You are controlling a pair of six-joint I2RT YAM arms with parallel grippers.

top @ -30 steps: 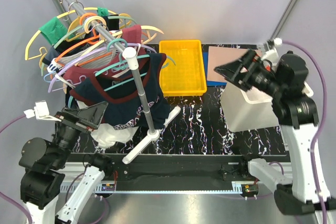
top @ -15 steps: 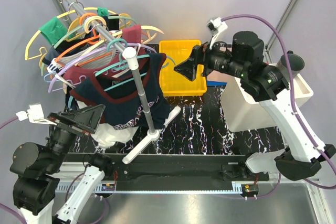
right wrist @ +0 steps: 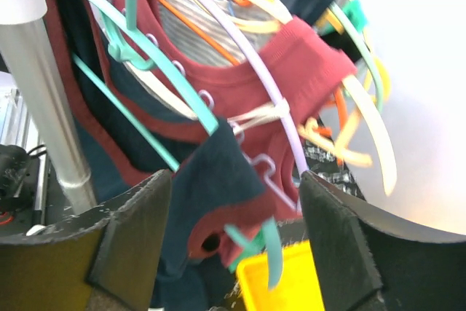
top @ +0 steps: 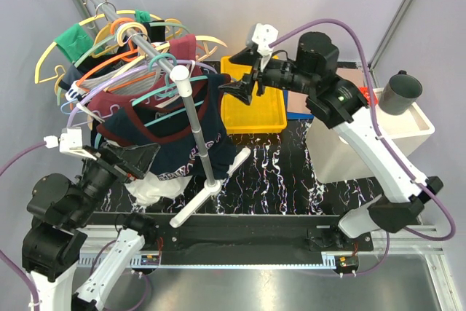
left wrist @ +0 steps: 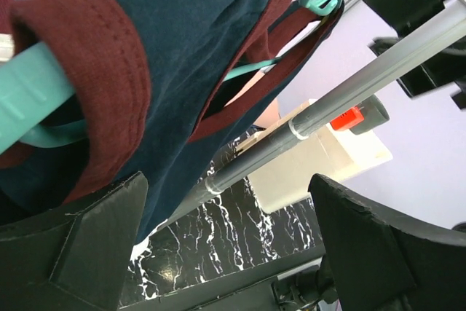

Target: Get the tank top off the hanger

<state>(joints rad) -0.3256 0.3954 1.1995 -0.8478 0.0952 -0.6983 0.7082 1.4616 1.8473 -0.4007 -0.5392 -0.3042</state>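
The tank top (top: 218, 143) hangs on the teal hanger (left wrist: 29, 89) by the rack pole (top: 195, 125), maroon trim wrapped over the hanger's arm. Down low at its shoulder, the left gripper (top: 131, 156) has fingers spread wide, holding nothing. Across the rack, the right gripper (top: 237, 90) hovers close, fingers parted too, nothing between them

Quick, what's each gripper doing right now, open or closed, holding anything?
Left gripper: open, holding nothing, close to the tank top.
Right gripper: open, holding nothing, also close to the tank top.
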